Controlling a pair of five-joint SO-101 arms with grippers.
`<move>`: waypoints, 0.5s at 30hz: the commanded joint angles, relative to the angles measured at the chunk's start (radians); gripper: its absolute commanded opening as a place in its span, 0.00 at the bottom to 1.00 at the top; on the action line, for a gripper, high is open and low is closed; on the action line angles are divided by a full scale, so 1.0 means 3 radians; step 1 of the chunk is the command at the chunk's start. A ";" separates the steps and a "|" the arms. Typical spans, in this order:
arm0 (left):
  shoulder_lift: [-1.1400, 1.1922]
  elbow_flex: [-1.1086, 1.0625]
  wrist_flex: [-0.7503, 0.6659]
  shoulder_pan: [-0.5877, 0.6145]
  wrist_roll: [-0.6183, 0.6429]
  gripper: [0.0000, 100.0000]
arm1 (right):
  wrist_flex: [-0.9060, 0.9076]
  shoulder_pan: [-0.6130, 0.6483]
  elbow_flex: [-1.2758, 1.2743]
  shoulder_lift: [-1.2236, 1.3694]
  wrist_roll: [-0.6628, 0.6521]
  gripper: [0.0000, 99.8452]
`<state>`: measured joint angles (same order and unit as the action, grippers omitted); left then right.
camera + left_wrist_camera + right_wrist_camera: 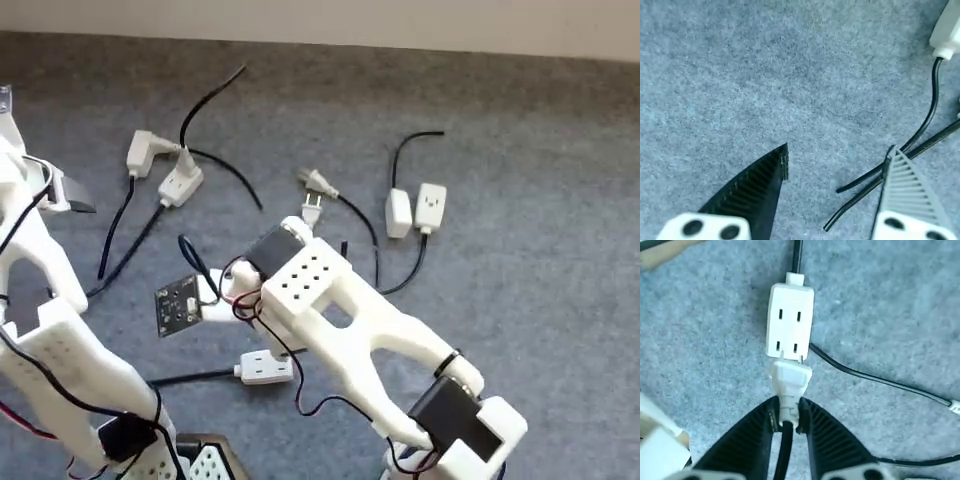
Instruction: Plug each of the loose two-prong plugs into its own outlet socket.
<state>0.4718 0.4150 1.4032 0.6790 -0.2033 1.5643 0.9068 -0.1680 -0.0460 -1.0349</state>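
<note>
My right gripper (788, 407) is shut on the back of a white two-prong plug (790, 380), with its black cord running between the fingers. The plug's face meets the near end of a white outlet block (790, 320), and a sliver of prong still shows. In the high view the right arm (330, 300) covers this spot. Two loose plugs (312, 210) (318, 181) lie at mid-table. My left gripper (839, 148) is open over bare carpet, with black cords (875, 182) beside one finger.
More white sockets lie around: a pair at the right (430, 205) and one at the back left (180, 182) beside an angled plug (145, 150). Black cords trail across the grey carpet (540, 200). The left arm (40, 330) stands at the left edge.
</note>
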 commanded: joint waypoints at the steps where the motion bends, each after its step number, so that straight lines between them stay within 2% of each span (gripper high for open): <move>1: -0.0038 0.0130 -0.0041 0.0023 -0.0010 0.31 | 0.0003 -0.0049 0.0146 -0.0028 -0.0036 0.01; 8: -0.0038 0.0130 -0.0041 0.0028 -0.0010 0.31 | -0.0008 0.0130 -0.0110 -0.0028 -0.0036 0.01; 15: -0.0038 0.0130 -0.0041 0.0028 -0.0010 0.31 | -0.0013 0.0141 -0.0136 -0.0023 -0.0041 0.01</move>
<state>0.4718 0.4150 1.4032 0.6790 -0.2033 1.5627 0.9390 -0.2110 -0.0460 -1.0365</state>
